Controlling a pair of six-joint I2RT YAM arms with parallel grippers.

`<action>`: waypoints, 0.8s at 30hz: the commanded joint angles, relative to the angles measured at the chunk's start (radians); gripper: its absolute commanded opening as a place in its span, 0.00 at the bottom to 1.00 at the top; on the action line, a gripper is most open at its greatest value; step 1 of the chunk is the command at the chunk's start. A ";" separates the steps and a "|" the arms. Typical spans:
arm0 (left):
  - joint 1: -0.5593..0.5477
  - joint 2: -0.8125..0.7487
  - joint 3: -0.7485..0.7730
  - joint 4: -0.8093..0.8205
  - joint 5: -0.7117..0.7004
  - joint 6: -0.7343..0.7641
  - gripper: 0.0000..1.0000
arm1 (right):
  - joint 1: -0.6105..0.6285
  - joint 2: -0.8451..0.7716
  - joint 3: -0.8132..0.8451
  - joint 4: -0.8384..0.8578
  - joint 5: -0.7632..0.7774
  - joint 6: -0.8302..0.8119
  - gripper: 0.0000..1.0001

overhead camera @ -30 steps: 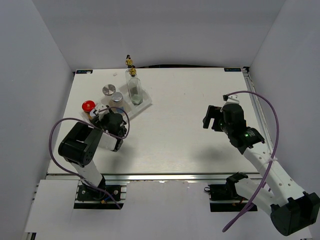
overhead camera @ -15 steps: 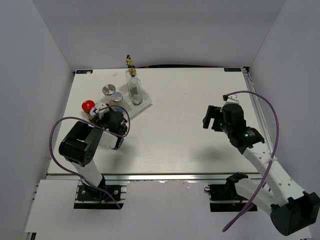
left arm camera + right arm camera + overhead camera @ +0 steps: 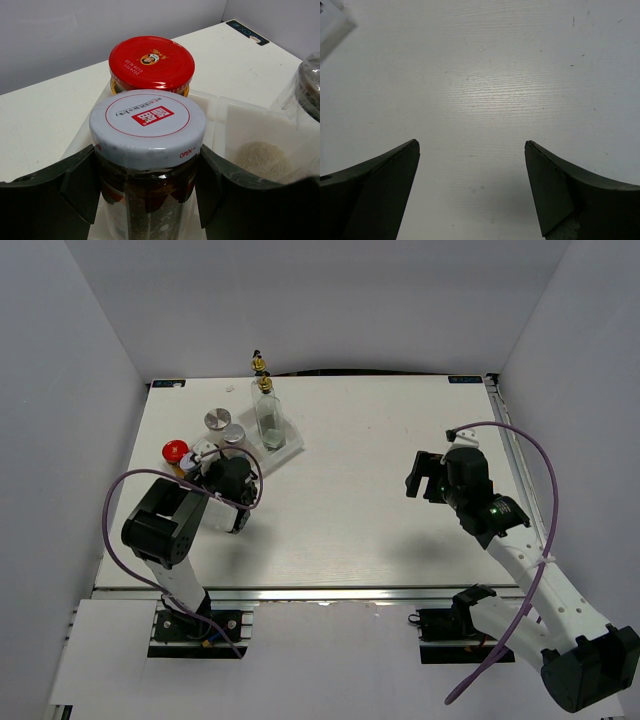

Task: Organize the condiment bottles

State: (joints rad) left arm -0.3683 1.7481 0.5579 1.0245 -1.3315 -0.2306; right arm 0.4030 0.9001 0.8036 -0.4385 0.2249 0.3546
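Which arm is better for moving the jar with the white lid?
Left. The left jaws grip the white-lidded jar beside the red-lidded jar; the right jaws hang open over bare table, far off.

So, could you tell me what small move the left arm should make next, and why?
Probably open the jaws to release the white-lidded jar. The left gripper has its jaws closed on the jar's sides, close beside the red-lidded jar, but its base is hidden, so I cannot tell whether it is seated in the rack; still, releasing now seems to be the next step.
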 commanded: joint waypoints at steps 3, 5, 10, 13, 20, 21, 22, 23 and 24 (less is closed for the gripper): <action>0.008 -0.028 0.022 0.100 0.026 0.048 0.52 | -0.004 -0.023 0.014 0.023 -0.002 -0.020 0.89; 0.009 -0.027 0.016 0.152 0.037 0.077 0.52 | -0.004 -0.024 0.014 0.023 -0.006 -0.020 0.89; 0.022 -0.022 0.002 0.212 0.040 0.096 0.63 | -0.004 -0.036 0.006 0.023 -0.001 -0.023 0.89; 0.026 -0.019 -0.007 0.218 0.041 0.099 0.64 | -0.004 -0.043 0.006 0.023 -0.002 -0.025 0.89; 0.029 -0.019 -0.022 0.207 0.049 0.074 0.74 | -0.004 -0.044 0.003 0.027 -0.007 -0.026 0.89; 0.029 -0.019 -0.026 0.213 0.051 0.079 0.76 | -0.006 -0.043 0.003 0.027 -0.007 -0.025 0.89; 0.029 -0.022 -0.024 0.209 0.051 0.088 0.77 | -0.006 -0.041 0.003 0.030 -0.007 -0.025 0.89; 0.029 -0.030 -0.023 0.200 0.049 0.082 0.77 | -0.006 -0.041 0.005 0.030 -0.007 -0.025 0.89; 0.029 -0.030 -0.020 0.181 0.045 0.079 0.78 | -0.004 -0.040 0.003 0.030 -0.007 -0.025 0.89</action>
State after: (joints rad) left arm -0.3477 1.7489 0.5339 1.1625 -1.2930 -0.1421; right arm 0.4011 0.8703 0.8036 -0.4385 0.2214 0.3397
